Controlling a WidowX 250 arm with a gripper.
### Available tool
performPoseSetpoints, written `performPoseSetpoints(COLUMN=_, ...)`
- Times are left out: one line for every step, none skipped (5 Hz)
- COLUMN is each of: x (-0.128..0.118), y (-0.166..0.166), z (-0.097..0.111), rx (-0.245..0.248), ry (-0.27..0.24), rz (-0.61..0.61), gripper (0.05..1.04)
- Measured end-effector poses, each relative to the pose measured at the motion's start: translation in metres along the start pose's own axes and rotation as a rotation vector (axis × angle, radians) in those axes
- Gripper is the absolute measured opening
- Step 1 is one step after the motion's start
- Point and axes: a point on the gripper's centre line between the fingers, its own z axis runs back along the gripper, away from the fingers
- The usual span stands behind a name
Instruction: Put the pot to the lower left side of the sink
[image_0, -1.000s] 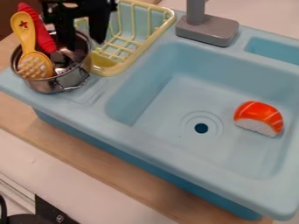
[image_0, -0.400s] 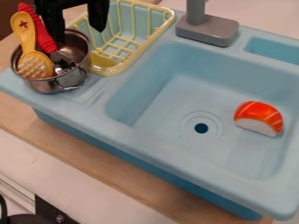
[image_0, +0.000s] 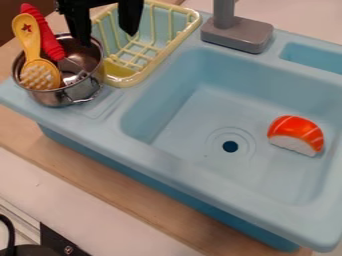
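My claw (image_0: 107, 36) hung above the far edge of the sink (image_0: 167, 155), toward its left corner, with its two fingers spread well apart and nothing between them. One finger came down by the far rim of the metal pot (image_0: 81, 91), the other over the yellow-edged dish rack (image_0: 137, 79). The pot stood upright on the sink's left corner, just beside the rack; I couldn't tell whether the two touched. Inside it leaned a yellow utensil (image_0: 39, 74) and a red-handled one (image_0: 50, 42), both poking up past the rim. Down in the basin, a piece of toy sushi (image_0: 294, 134) lay to the right of the drain (image_0: 230, 146). The grey faucet (image_0: 237, 36) rose from the sink's far edge, and the wooden tabletop (image_0: 133, 199) ran along the near edge.
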Motion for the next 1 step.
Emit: performPoseSetpoints(x=0.0126, y=0.0064, z=0.0046, rx=0.005, ry=0.012, rz=-0.045, gripper=0.999)
